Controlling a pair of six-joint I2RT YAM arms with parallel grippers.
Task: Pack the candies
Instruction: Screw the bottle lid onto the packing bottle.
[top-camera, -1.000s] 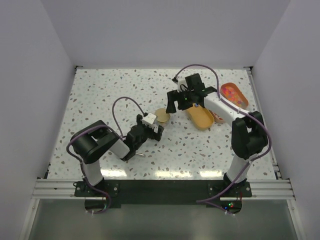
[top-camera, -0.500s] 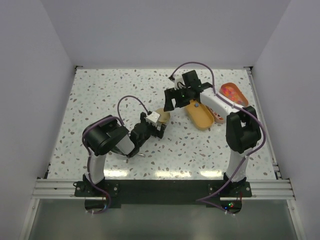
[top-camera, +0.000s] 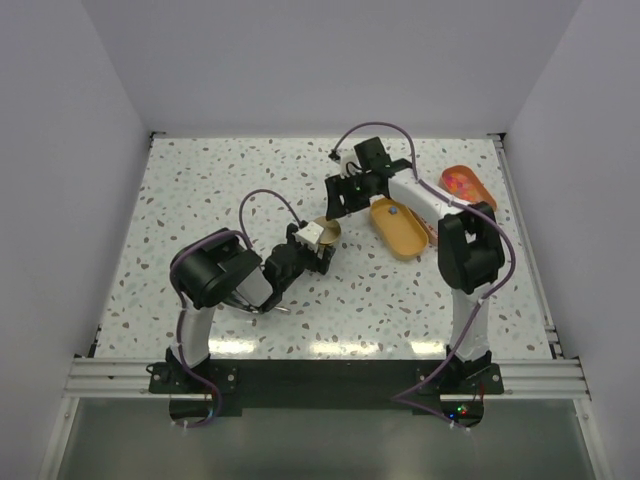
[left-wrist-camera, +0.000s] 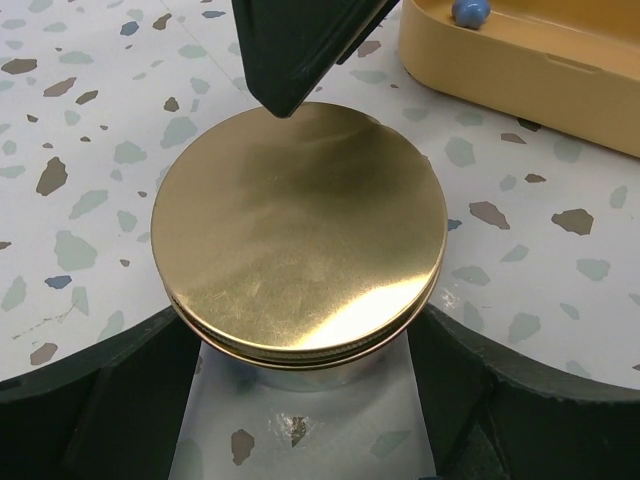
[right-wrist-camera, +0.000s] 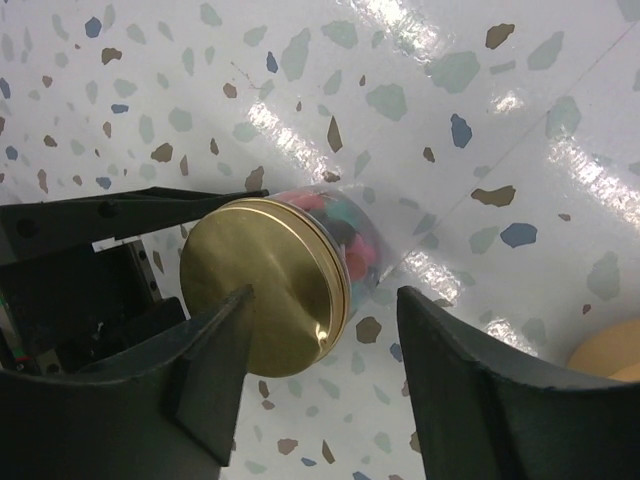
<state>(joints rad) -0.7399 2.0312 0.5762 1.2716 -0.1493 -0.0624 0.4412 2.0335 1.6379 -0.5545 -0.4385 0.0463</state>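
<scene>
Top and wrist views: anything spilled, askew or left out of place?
One blue candy lies alone in the yellow tray, while the jar beside it already has its gold lid on. No candy shows on the table.

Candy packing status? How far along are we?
Done: a clear jar holds mixed candies, with its gold lid sitting on top. In hand: the left hand straddles the jar, grip unclear; the right hand hovers open around the lid. Left: more candies lie in the orange dish and one blue candy in the tan tray; lid tightness can't be judged.
</scene>
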